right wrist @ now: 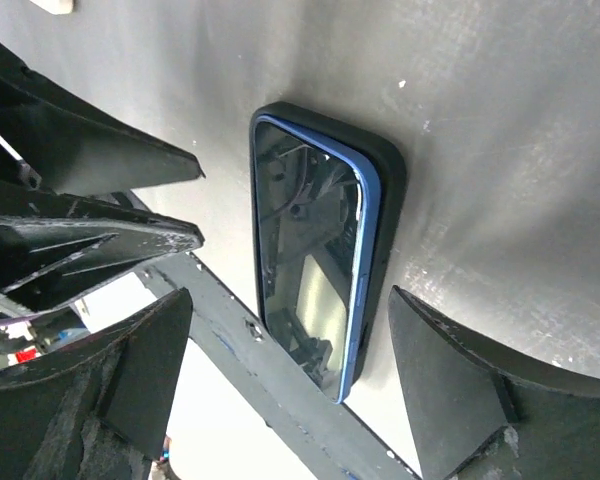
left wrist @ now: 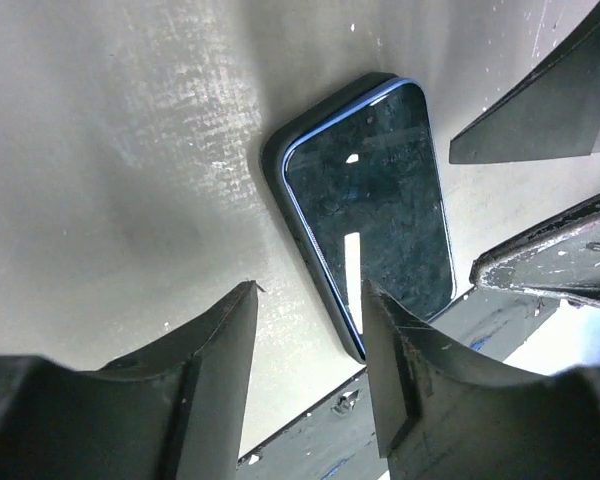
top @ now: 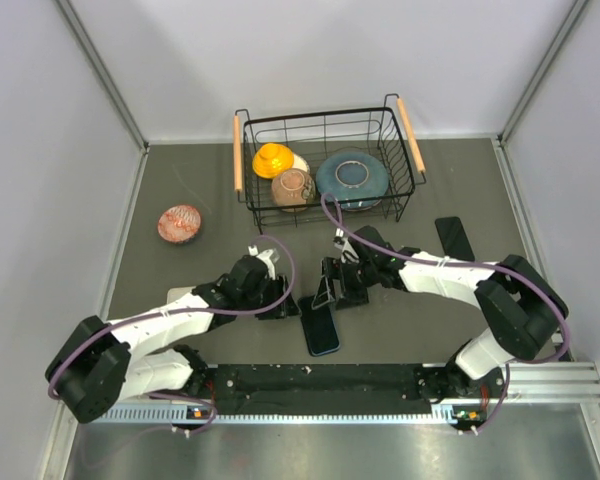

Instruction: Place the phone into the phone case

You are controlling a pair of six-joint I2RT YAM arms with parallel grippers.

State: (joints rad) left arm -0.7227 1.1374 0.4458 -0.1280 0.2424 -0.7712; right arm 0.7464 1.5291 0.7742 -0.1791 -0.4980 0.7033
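Observation:
A blue-rimmed phone (top: pixel 321 330) lies screen up inside a black phone case (right wrist: pixel 387 190) on the grey table, near the front rail. In the left wrist view the phone (left wrist: pixel 372 200) sits just ahead of my open, empty left gripper (left wrist: pixel 310 335). In the top view the left gripper (top: pixel 279 304) is just left of the phone's far end. My right gripper (top: pixel 332 289) hovers over the phone's far end, open and empty. In the right wrist view the right gripper (right wrist: pixel 290 385) straddles the phone (right wrist: pixel 308 270), without touching it.
A second black slab (top: pixel 454 238), a phone or a case, lies on the table at the right. A wire basket (top: pixel 412 135) with bowls and a plate stands at the back. A patterned bowl (top: pixel 180 223) sits at the left. The black front rail (top: pixel 320 378) runs just below the phone.

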